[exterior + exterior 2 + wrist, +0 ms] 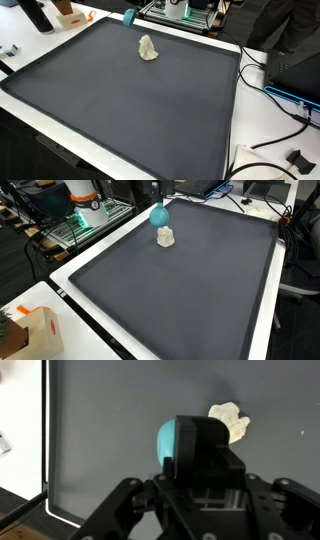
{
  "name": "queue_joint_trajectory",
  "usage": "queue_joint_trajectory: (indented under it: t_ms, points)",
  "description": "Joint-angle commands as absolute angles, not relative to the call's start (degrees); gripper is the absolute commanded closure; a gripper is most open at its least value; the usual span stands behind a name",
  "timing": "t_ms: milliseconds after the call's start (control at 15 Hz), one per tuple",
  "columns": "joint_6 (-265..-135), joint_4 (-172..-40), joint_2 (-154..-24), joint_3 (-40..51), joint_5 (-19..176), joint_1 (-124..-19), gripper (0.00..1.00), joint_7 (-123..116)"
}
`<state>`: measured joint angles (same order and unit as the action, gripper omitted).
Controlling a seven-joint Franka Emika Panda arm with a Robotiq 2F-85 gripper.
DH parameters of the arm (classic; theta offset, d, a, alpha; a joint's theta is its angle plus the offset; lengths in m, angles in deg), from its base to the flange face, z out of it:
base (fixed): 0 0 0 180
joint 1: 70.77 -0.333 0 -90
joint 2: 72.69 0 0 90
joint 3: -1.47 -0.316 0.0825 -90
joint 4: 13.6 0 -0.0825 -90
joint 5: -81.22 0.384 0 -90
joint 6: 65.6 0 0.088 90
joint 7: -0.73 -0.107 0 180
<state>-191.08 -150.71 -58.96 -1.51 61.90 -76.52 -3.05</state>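
Well, a teal ball (166,440) sits right at my end effector (198,450), with a cream lump (230,422) just beside. The fingers grip something.

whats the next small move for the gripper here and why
Probably a short, slow descent toward the dark mat: the teal ball sits against the gripper, seemingly above the surface, and the cream crumpled lump lies apart to one side, so the path down looks clear.
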Motion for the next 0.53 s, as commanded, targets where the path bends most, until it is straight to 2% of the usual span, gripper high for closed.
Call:
queue_joint_trajectory:
  t_ms: [0,467]
  points:
    - [-186.57,-151.20,-53.72,1.12,72.82,-76.36,0.75,7.67]
    - [-176.40,-145.31,-52.58,7.67,88.57,-75.61,0.75,22.61]
